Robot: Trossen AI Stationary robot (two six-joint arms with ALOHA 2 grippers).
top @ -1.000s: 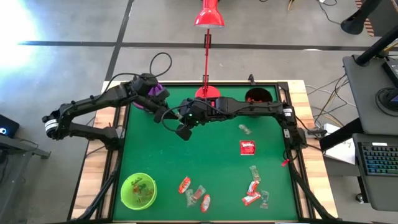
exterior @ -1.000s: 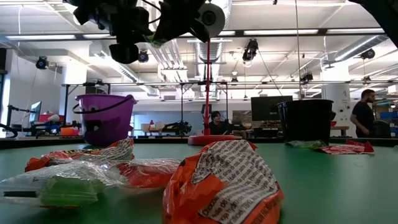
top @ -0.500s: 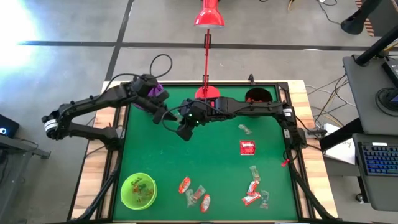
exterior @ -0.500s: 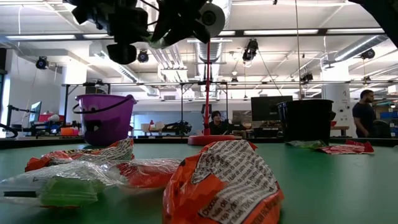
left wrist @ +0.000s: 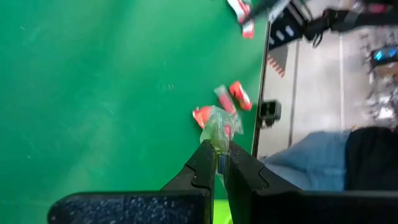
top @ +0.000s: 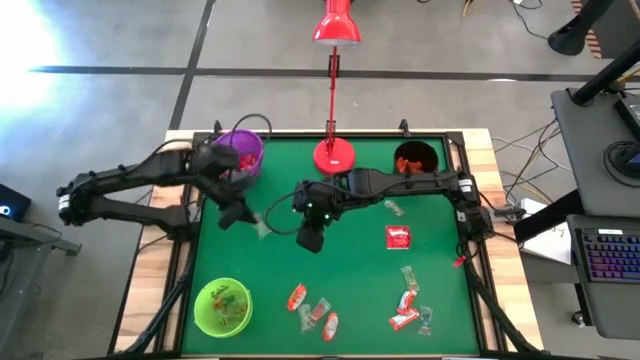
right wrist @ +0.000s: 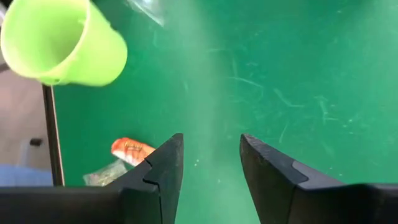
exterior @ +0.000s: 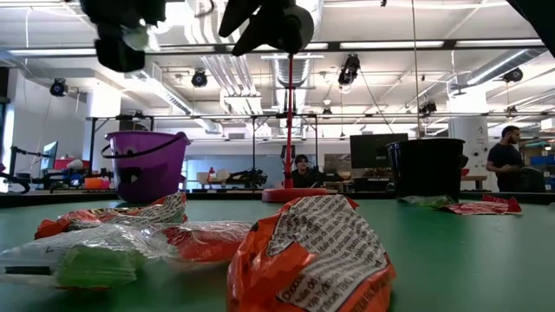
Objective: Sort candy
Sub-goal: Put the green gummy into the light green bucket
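A clear-wrapped sweet is seen clenched between the closed fingers of the left tool, which is held above the left part of the green worktop, between the purple bucket at the far left corner and the lime cup at the near left corner. The right tool is held over the middle of the worktop with its fingers parted and nothing between them. The rest of the candy is found scattered on the worktop: a cluster near the front edge at the centre, another cluster at the near right, a red packet to the right of centre, and one small piece beyond it. A red lamp base and a black bin are set along the far edge
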